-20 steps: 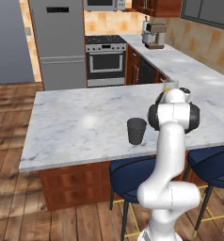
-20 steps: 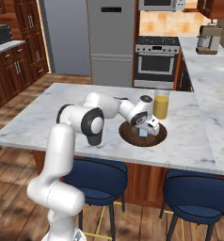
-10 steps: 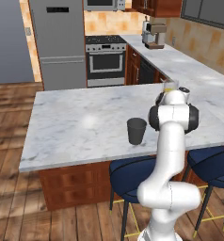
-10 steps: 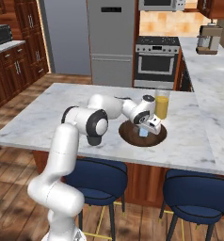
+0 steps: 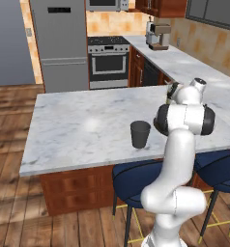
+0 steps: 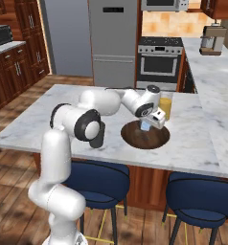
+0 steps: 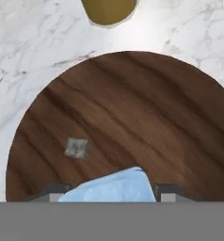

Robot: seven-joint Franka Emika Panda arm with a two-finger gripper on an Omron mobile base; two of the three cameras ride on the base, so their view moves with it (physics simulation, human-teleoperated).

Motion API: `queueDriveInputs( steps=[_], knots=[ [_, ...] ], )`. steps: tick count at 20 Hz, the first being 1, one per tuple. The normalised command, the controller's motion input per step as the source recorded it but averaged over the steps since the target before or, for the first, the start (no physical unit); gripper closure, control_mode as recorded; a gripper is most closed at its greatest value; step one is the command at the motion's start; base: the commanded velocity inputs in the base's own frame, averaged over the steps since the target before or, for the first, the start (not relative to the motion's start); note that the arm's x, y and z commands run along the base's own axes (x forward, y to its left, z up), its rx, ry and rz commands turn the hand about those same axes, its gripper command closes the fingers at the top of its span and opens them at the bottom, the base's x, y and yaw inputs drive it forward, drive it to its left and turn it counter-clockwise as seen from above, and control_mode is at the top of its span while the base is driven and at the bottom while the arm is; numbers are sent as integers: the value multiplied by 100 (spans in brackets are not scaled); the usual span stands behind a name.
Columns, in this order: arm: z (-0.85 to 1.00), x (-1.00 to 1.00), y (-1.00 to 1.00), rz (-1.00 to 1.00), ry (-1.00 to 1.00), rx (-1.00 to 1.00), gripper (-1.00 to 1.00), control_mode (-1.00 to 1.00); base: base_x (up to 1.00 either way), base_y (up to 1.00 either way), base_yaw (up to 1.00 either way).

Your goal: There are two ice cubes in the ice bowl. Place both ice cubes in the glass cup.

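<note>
The white arm's two-finger gripper [image 6: 151, 125] is raised above the wide, shallow, dark brown wooden bowl [image 6: 135, 139] on the white marble island counter [image 6: 49, 115]. In the hand view a pale blue, slightly see-through ice cube [image 7: 115, 188] sits between the two dark fingertips [image 7: 166, 190], which are closed against its sides. A second small cube [image 7: 76, 148] lies on the bowl's floor, apart from the first. The dark grey smoky tumbler [image 5: 140, 133] stands well left of the bowl, and a clear glass of orange liquid [image 6: 165, 105] stands just beyond the bowl.
</note>
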Motion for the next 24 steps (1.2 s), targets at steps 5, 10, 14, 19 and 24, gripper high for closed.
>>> queueDriveInputs(
  steps=[5,10,14,19,24],
  knots=[
    [96,-67,90,0,-10,0,100,-100,0,0,0],
    [86,-57,100,0,-1,0,100,-100,0,0,0],
    [65,-32,100,0,1,0,100,-100,0,0,0],
    [10,-16,96,0,7,-1,100,-100,0,0,0],
    [-18,0,51,1,14,-9,100,-100,0,0,0]
  ],
)
